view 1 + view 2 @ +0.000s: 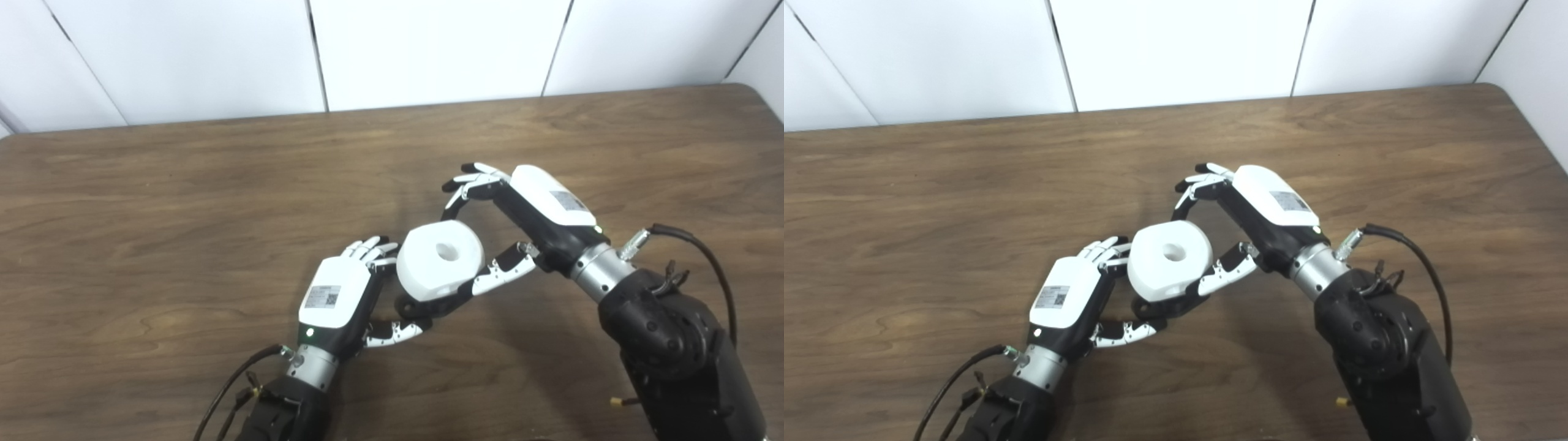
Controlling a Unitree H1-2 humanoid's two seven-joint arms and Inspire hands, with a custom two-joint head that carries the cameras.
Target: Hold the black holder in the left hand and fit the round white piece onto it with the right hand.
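At black holder [422, 306] — round white piece [440, 260], not yet seated

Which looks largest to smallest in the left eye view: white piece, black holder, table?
1. Table, by far.
2. White piece.
3. Black holder; only a little shows beneath the piece, so its true size is unsure.

We see a brown wooden table [184, 202] with a visible grain filling most of the view, its far right corner rounded. Behind its far edge stands a white panelled wall [429, 49], its panels divided by thin dark seams.
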